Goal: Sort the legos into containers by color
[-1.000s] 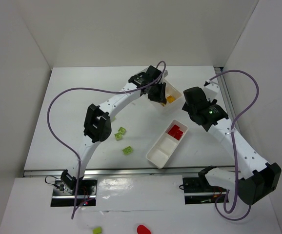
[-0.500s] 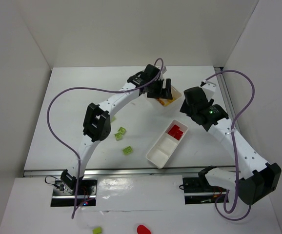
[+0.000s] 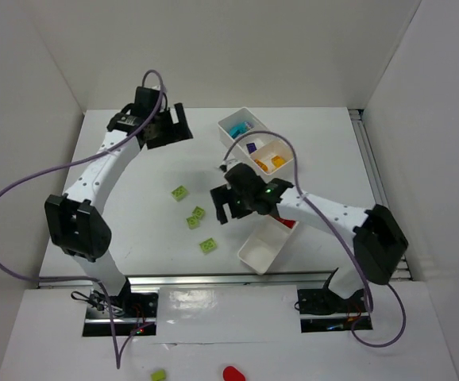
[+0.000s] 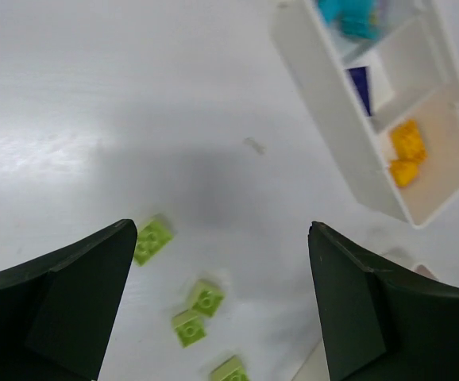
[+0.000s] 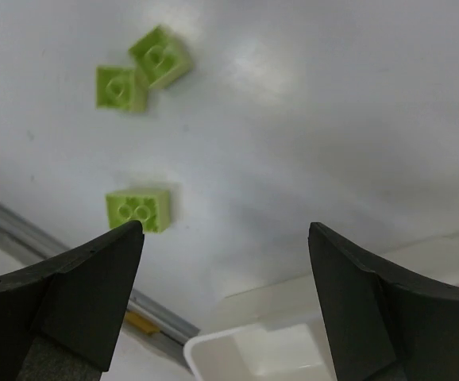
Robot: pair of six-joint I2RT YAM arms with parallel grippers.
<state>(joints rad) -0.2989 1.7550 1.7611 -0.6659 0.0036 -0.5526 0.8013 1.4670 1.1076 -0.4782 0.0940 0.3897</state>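
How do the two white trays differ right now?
Contents: the far tray holds teal bricks, a purple brick and orange bricks, each colour in its own compartment. The near tray shows only a bit of a red brick, and its nearest compartment is bare.
Pose: from above, the far tray slants up-left, the near tray up-right.
View: only the near tray is partly hidden, under the right arm.
Both are long, white and divided.

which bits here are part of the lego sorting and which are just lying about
Part of the job:
- four lime green legos loose on the table
- far tray, teal, purple and orange bricks inside
- near tray

Just lying about:
- small green piece and red piece on the near ledge
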